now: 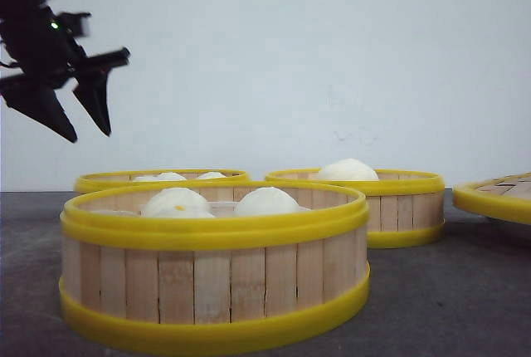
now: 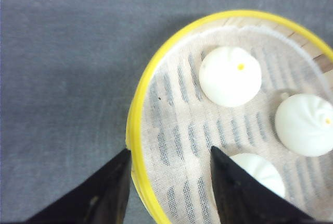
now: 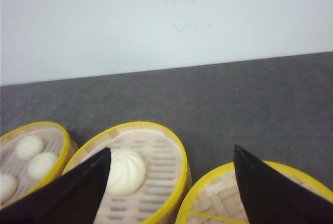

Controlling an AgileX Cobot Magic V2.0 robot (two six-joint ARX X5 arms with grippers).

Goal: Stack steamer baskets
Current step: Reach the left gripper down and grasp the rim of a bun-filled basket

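Left hand [image 2: 169, 190] was open, fingers straddling basket [image 2: 136, 130] rim below, aligned for wall grasp. Right hand [image 3: 171, 182] was open, idle.

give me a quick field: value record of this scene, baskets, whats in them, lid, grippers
baskets: three steamer baskets, none stacked; near basket, back left basket, back right basket
contents: white buns in all three; one visible in the back right
lid: woven lid on the table at far right
left gripper: open, fingers straddling a basket's yellow rim from above
right gripper: open, holding nothing
surface: dark grey table
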